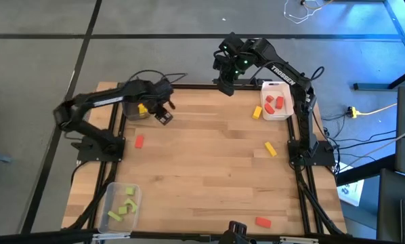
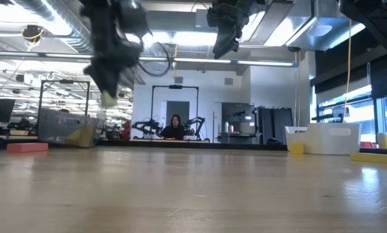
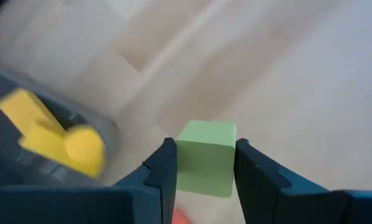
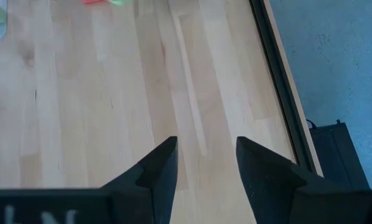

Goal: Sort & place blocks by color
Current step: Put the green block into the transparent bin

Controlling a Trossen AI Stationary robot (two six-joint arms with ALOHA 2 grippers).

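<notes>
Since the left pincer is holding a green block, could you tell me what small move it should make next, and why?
Probably carry it toward the clear tray. The left pincer grips the green block beside the dark tray of yellow pieces; the greens lie in the clear one.

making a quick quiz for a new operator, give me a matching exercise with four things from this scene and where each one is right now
Things:
1. green block
2. white tray
3. clear tray
4. right gripper

Places or states:
A. holds green pieces, at the table's near left corner
B. empty, fingers apart, raised over the table's far edge
C. held between the left gripper's fingers
D. holds red blocks, at the table's far right edge

Pairs: 1-C, 2-D, 3-A, 4-B
</notes>
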